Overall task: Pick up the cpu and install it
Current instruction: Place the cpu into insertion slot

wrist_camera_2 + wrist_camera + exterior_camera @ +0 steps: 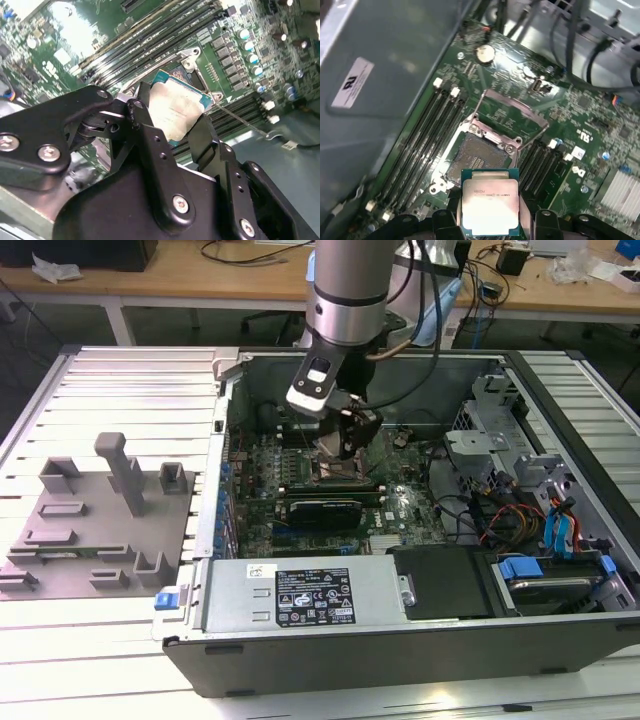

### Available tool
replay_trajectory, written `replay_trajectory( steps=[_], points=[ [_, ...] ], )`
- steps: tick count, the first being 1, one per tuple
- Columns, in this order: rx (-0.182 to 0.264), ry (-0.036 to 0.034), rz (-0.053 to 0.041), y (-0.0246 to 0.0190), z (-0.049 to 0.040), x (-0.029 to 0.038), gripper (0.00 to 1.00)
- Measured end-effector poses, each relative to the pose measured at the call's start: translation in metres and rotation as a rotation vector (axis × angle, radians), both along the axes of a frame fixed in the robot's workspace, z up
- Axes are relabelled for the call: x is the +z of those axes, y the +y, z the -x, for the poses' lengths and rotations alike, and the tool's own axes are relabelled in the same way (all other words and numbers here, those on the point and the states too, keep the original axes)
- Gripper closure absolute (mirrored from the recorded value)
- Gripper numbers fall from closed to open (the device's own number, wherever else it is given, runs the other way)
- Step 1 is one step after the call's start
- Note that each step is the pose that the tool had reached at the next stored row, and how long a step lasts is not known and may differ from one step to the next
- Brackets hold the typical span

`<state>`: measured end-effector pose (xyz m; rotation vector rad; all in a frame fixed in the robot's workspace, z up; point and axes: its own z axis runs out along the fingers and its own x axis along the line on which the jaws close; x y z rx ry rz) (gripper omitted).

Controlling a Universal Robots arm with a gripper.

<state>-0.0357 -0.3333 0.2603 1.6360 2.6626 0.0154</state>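
Cpu (490, 207) clamped in the gripper (171, 112), low inside the computer case (400, 655)
Fingers (150, 135) grip the chip by two opposite edges, its silvery top facing both wrist views. In the first wrist view it hangs at the edge of the open socket (476, 161), not seated, with memory slots either side. Grey fixture plate (100, 515) lies outside the case, at the exterior view's left

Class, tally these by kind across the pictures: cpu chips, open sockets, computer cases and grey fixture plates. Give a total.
cpu: 1
open socket: 1
computer case: 1
grey fixture plate: 1
Total: 4
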Motion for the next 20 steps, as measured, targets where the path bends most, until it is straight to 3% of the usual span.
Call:
replay_trajectory(
  steps=[10, 14, 17, 20],
  points=[
    [-0.201, 0.0, 0.0, 0.0, 0.0, -0.0027, 0.45],
    [-0.296, 0.0, 0.0, 0.0, 0.0, -0.0041, 0.45],
    [-0.429, 0.0, 0.0, 0.0, 0.0, -0.0063, 0.45],
    [-0.479, 0.0001, 0.0002, 0.0, 0.0, -0.0069, 0.45]
  ],
)
